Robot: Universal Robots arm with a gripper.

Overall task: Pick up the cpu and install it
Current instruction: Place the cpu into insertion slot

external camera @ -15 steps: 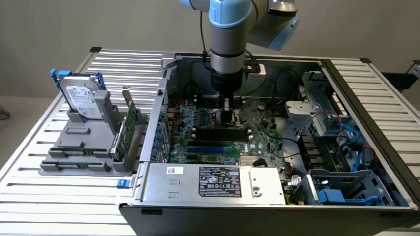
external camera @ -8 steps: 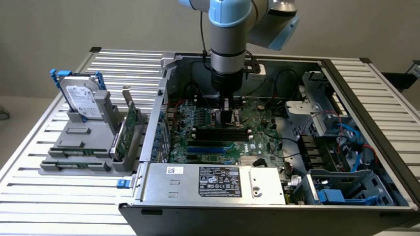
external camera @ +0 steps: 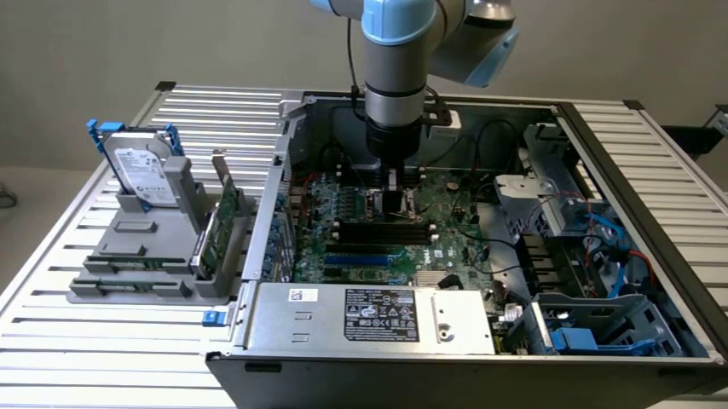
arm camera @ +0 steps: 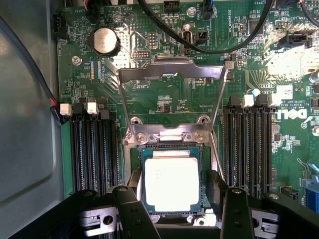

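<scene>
The arm [external camera: 396, 77] reaches straight down, its claw [arm camera: 169, 185] spread wide.

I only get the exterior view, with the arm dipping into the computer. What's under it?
Observer: The cpu, a shiny square chip, lying in its socket.
Operator: Is the socket's lid shut?
Observer: No, its metal frame is swung open.
Operator: Is the robot holding the chip?
Observer: The gripper is open, with a dark finger on each side of the cpu. I cannot tell whether they touch it.
</scene>
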